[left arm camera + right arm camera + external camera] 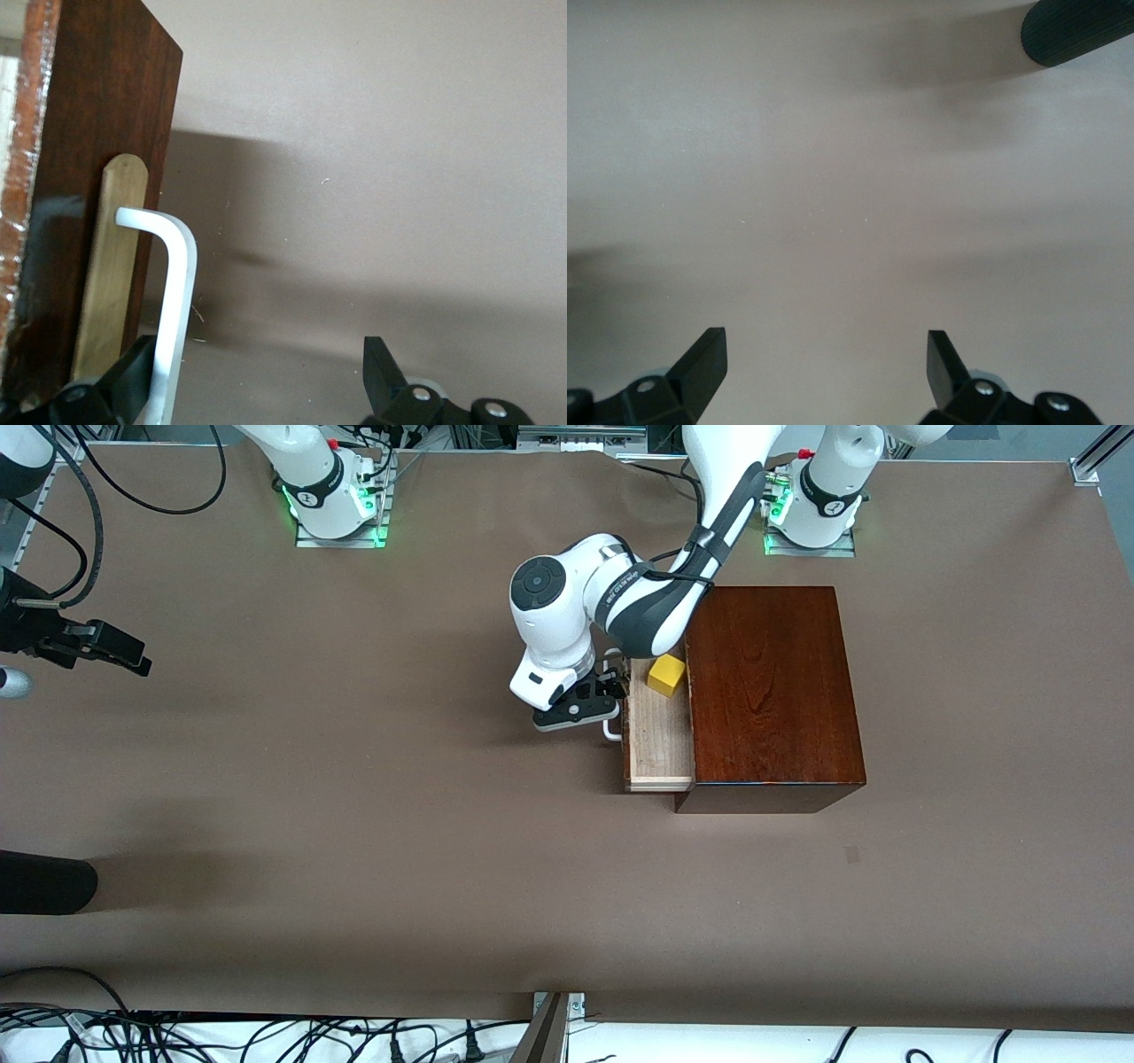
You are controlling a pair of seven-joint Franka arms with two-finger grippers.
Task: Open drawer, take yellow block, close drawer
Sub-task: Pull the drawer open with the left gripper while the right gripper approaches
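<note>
The drawer stands partly pulled out of the dark mahogany box, its pale wood tray showing. The yellow block sits in the tray at the end toward the robots' bases. My left gripper is at the drawer's front, open, with the white loop handle between its fingers. In the left wrist view the left gripper has the handle close against one finger, in front of the dark drawer front. My right gripper waits open over bare table; its wrist view shows nothing between its fingers.
A black ribbed cylinder pokes in at the table's edge on the right arm's end, and shows in the right wrist view. Brown table covering spreads around the box. A light wooden strip backs the handle.
</note>
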